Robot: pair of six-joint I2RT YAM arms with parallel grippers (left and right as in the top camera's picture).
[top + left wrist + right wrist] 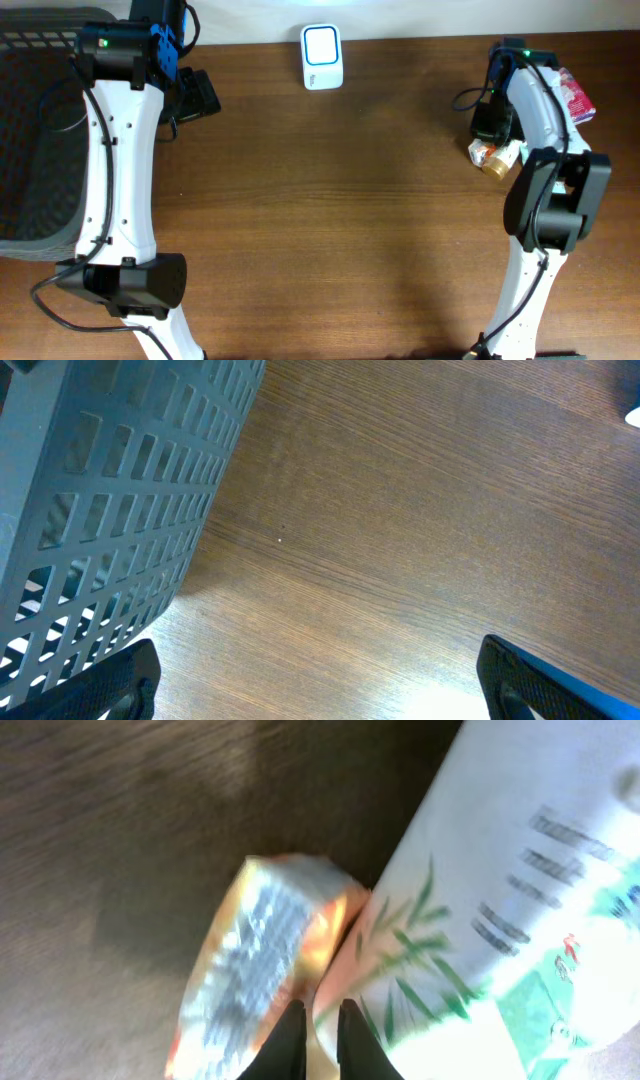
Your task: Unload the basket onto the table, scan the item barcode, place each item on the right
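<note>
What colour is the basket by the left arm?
The basket is grey latticework; left wrist view.

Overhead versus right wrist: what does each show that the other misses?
Only overhead: the scanner at the far edge, the basket on the left, a pink pack and the left arm. Only right wrist: the leaf print and lettering on the white pack, and the right hand shut. Both: the orange packet beside that white pack, on the wooden table.

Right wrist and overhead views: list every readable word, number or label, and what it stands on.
No text can be read.
White container: dark print lines, blurred.
Orange packet: grey print, blurred.
Pink pack: too small.
</note>
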